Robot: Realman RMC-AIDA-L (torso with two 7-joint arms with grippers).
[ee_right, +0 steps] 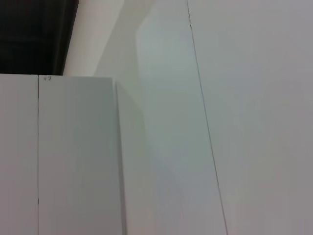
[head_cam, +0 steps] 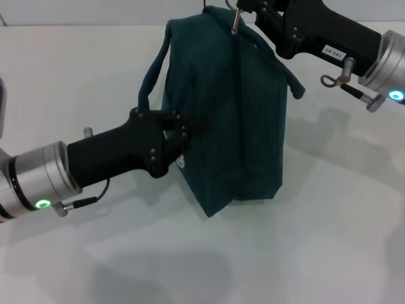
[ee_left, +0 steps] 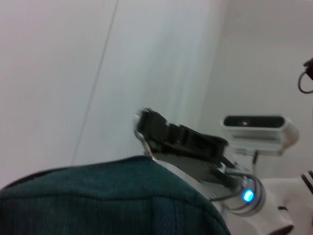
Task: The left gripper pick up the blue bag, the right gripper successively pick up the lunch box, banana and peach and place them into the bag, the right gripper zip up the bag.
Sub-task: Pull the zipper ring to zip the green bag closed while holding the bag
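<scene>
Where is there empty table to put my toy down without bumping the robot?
Bare table lies in front of the blue bag and to its right, below the right end effector. It is crowded on the bag's left side, where the left end effector presses in.

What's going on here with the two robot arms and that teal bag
The left gripper grips the side of the blue bag, which stands upright on the white table. The right gripper is at the bag's top edge, by a thin metal piece there, likely the zipper pull. The bag's top looks closed. No lunch box, banana or peach is in view.
</scene>
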